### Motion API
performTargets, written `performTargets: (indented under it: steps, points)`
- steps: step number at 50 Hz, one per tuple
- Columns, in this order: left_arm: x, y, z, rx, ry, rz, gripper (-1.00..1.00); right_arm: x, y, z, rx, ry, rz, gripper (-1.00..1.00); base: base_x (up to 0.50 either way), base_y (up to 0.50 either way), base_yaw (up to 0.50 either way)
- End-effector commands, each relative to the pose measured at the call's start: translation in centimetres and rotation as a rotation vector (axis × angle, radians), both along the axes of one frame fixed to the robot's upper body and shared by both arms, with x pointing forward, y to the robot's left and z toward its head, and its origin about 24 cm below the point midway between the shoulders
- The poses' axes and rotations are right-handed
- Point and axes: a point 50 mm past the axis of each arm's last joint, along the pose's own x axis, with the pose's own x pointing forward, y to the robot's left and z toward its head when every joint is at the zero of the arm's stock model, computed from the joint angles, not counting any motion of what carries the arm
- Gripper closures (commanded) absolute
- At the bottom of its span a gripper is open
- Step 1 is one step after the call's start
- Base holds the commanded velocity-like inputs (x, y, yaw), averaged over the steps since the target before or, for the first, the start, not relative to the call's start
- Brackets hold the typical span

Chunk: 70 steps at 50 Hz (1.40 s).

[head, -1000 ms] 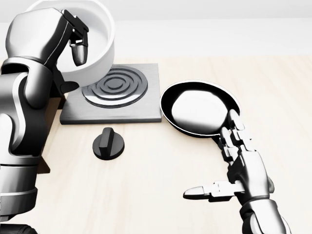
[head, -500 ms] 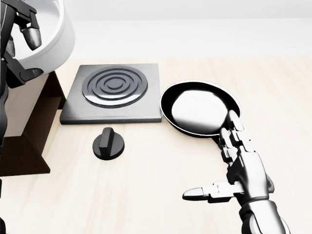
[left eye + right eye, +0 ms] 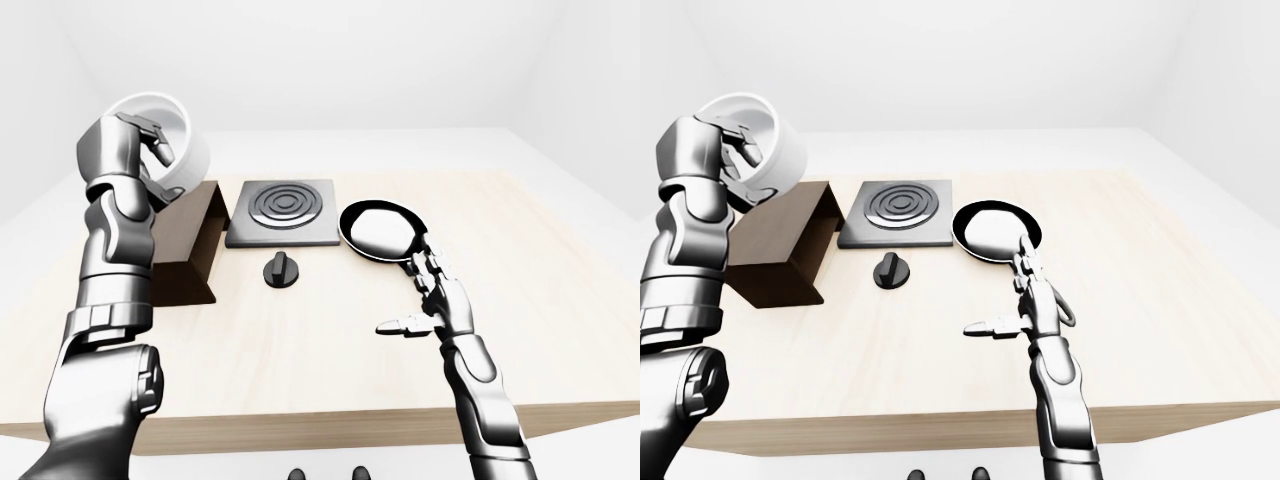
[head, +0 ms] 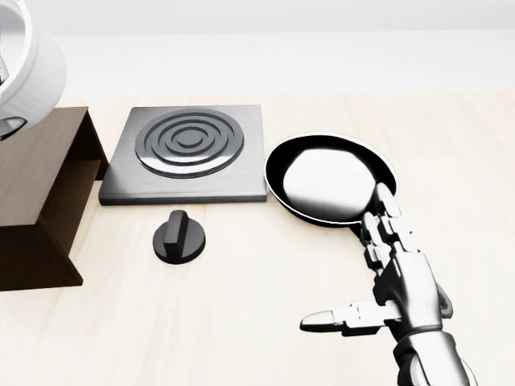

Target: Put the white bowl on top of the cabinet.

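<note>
The white bowl is tilted on its side in the air, just above the far end of the dark brown cabinet. My left hand is shut on the bowl's rim, with fingers inside it. In the head view only the bowl's edge shows at the top left, over the cabinet's top. My right hand hovers open above the table at lower right, fingers stretched toward the pan and thumb pointing left, holding nothing.
A grey hotplate with dark rings lies right of the cabinet. A black knob sits below it. A black frying pan lies right of the hotplate, close to my right fingertips. The light wooden table ends near the eye views' bottom.
My left arm has carried the bowl leftward, from over the hotplate's corner to above the cabinet, leaving the head view almost entirely. The right hand has stayed put.
</note>
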Motion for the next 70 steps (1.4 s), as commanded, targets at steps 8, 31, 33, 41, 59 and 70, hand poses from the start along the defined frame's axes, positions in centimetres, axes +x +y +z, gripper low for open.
performTargets:
  steps: [8, 31, 33, 41, 59, 70]
  points:
    - [0.1, 2.3, -0.7, -0.075, -0.035, 0.127, 1.00, 0.0, 0.1, 0.0, -0.002, -0.001, 0.002, -1.00, 0.00, 0.00, 0.00]
    - [0.2, 3.7, -3.0, -0.127, 0.012, 0.219, 1.00, 0.1, 0.4, -0.5, -0.006, 0.022, 0.010, -1.00, 0.00, 0.00, 0.00]
    - [0.1, 3.7, -3.2, -0.128, 0.015, 0.221, 1.00, 0.1, 0.4, -0.6, -0.008, 0.028, 0.010, -1.00, 0.00, 0.00, 0.00]
    - [0.1, 4.0, -4.1, -0.148, 0.034, 0.249, 1.00, 0.1, 0.4, -0.7, -0.009, 0.029, 0.010, -1.00, 0.00, 0.00, 0.00]
    - [0.2, 3.8, -5.0, -0.165, 0.052, 0.258, 1.00, 0.3, 0.5, -0.9, -0.010, 0.039, 0.012, -1.00, 0.00, 0.00, 0.00]
    - [0.1, 4.0, -5.8, -0.180, 0.071, 0.281, 1.00, 0.2, 0.6, -0.9, -0.013, 0.040, 0.015, -1.00, 0.00, 0.00, 0.00]
